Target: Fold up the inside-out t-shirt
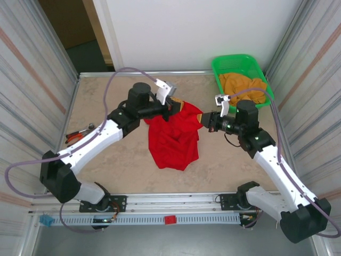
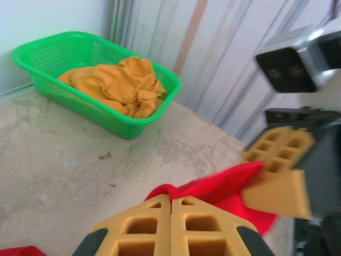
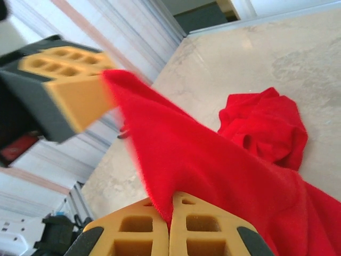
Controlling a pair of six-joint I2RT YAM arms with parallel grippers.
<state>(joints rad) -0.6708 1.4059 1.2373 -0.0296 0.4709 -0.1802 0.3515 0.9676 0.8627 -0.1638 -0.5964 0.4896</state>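
**Top external view.** The red t-shirt [image 1: 173, 140] lies crumpled at the centre of the table [image 1: 117, 170], and its upper edge is raised. The left gripper [image 1: 171, 108] is clamped on the upper left corner of that edge. The right gripper [image 1: 204, 120] is clamped on the upper right corner. A green basket [image 1: 233, 60] stands in the upper right of the frame and holds an orange cloth [image 1: 242, 85]. Red-handled pliers [image 1: 79, 134] lie at the left edge of the table.

**Left wrist view.** The left gripper [image 2: 170, 200] is at the bottom centre. Its pads are pressed together, with the red t-shirt [image 2: 213, 188] emerging directly beyond the tips. At the right of the frame, the right gripper [image 2: 257, 176] pinches the same strip of fabric. The green basket [image 2: 32, 60] with the orange cloth [image 2: 118, 80] sits in the upper left, well apart from the shirt.

**Right wrist view.** The right gripper [image 3: 170, 200] is at the bottom centre, closed on the red t-shirt [image 3: 213, 160]. The fabric runs taut to the upper left, where the left gripper [image 3: 100, 92] holds it. The rest of the shirt is bunched on the table [image 3: 266, 53] at the centre right.
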